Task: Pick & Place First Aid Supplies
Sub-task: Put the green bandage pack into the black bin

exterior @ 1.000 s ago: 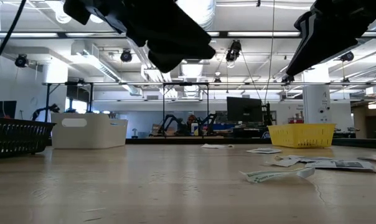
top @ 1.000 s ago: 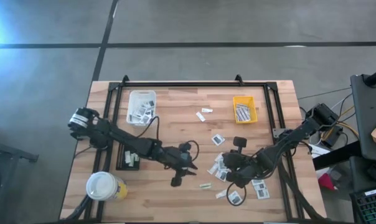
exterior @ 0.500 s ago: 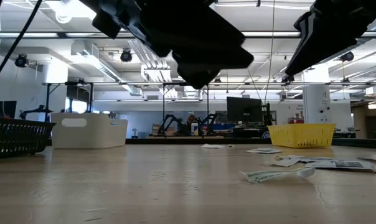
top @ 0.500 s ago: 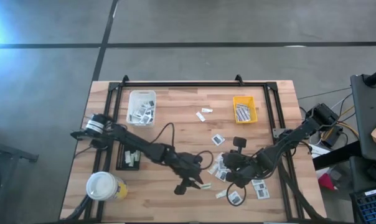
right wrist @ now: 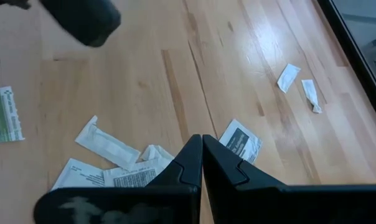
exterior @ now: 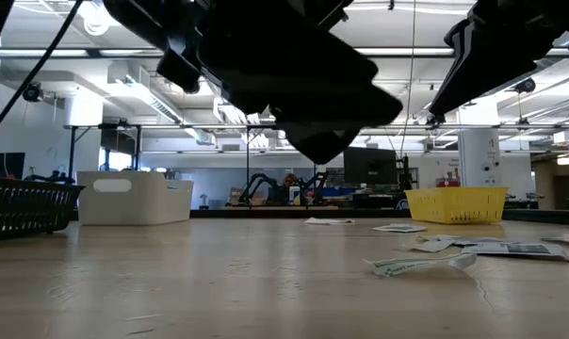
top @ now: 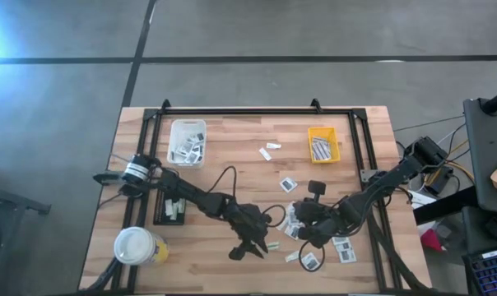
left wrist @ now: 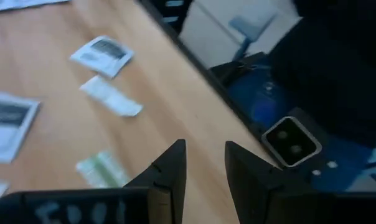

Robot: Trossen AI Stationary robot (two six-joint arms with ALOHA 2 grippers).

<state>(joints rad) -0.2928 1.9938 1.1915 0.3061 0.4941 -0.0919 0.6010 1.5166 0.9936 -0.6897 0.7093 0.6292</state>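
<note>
Small flat white packets with dark patches lie scattered on the right half of the table, around my right gripper. A greenish packet lies flat near the front; it also shows in the left wrist view and the low view. My left gripper hovers just left of it, its fingers a little apart and empty. My right gripper is shut and empty above the packet pile.
A white tray with packets stands at the far left and a yellow tray at the far right. A black tray and a white-topped yellow cup are at the near left. A black frame borders the work area.
My left gripper has gone toward the table's right and near edges, ending beside the greenish packet. In the low view the left arm has moved rightward and lower. My right gripper has kept still.
</note>
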